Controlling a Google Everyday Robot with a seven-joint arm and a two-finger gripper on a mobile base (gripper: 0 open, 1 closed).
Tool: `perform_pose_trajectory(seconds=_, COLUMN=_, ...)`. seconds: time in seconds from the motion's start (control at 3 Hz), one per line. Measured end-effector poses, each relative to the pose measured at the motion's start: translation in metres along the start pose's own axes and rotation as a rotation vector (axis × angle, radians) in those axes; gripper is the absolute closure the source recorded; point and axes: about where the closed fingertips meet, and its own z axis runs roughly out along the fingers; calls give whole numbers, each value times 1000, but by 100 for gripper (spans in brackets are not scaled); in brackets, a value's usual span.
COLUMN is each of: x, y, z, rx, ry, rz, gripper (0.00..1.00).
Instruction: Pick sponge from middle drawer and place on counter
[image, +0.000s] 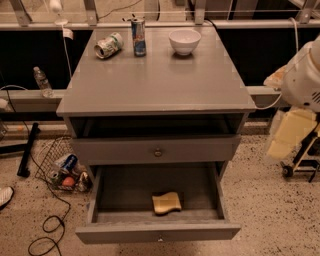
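Note:
The pale yellow sponge lies flat on the floor of the open middle drawer, near its front centre. The drawer is pulled out from the bottom of the grey cabinet. The counter is the cabinet's grey top. My arm's white joint hangs at the right edge of the camera view, beside the cabinet and level with the counter. My gripper is the pale part below the joint, well right of and above the sponge, touching nothing.
On the counter's far edge are a tipped can, an upright can and a white bowl. The upper drawer with a round knob is shut. A wire basket of cans and cables lie on the floor at left.

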Motion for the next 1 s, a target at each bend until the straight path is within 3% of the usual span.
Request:
perform_pose_trajectory(seconds=0.67, x=29, y=10, z=131, rx=-114, ry=-98, rz=39, gripper=0)
perform_pose_trajectory(seconds=1.0, x=29, y=10, z=131, rx=-114, ry=-98, rz=39, gripper=0)
